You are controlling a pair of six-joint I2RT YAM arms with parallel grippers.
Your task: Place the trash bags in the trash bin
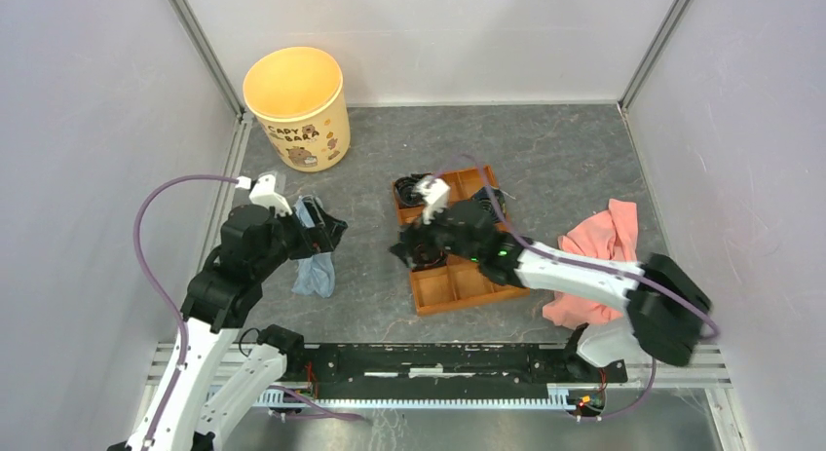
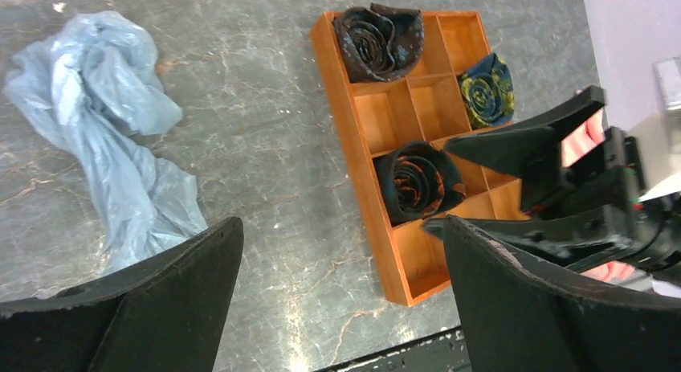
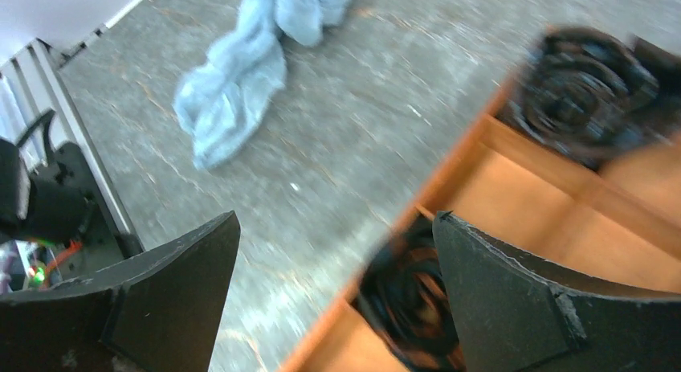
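The trash bag (image 1: pixel 315 266) is a crumpled pale blue-grey plastic bag lying on the grey table, left of centre. It shows in the left wrist view (image 2: pixel 104 139) and the right wrist view (image 3: pixel 241 83). The cream-yellow trash bin (image 1: pixel 295 108) stands upright at the back left, with nothing visible inside it. My left gripper (image 1: pixel 326 232) hovers well above the bag's far end, open and empty (image 2: pixel 341 251). My right gripper (image 1: pixel 407 249) is open and empty over the left edge of the orange tray (image 3: pixel 333 243), to the right of the bag.
An orange compartment tray (image 1: pixel 429 295) holding rolled dark ties (image 2: pixel 417 179) sits mid-table under the right gripper. A pink cloth (image 1: pixel 599 246) lies right of it. Grey walls stand on three sides, with a metal rail along the near edge.
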